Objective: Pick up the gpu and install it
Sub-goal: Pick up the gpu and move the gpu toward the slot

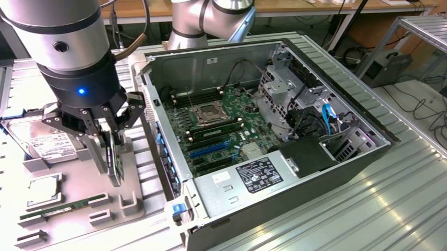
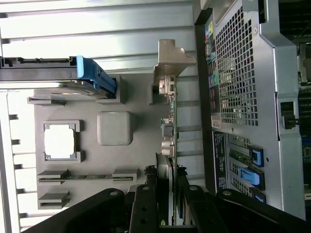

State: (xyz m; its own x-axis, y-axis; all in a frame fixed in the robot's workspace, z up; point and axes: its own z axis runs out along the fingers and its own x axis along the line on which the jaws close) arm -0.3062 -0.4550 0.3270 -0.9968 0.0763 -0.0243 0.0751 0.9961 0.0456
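Note:
The gpu (image 1: 115,175) is a thin dark card standing on edge over the grey holder tray (image 1: 77,175), at the exterior view's left. My gripper (image 1: 106,151) comes down from above with its fingers closed on the card's upper edge. In the wrist view the gpu (image 2: 168,128) appears edge-on, its silver bracket (image 2: 172,58) at the far end, and my gripper (image 2: 166,187) clamps it between two black fingers (image 2: 146,199). Whether the card's lower edge still touches the tray is unclear. The open computer case (image 1: 279,130) lies beside the tray, with the motherboard (image 1: 216,128) and blue slots (image 1: 209,150) exposed.
The tray also holds a silver hard drive (image 1: 38,138) with a blue caddy (image 2: 95,73), a square processor (image 1: 43,191), and a green RAM stick (image 1: 63,206). The case's rear wall (image 2: 243,73) stands close beside the card. Ribbed metal table (image 1: 377,209) surrounds everything.

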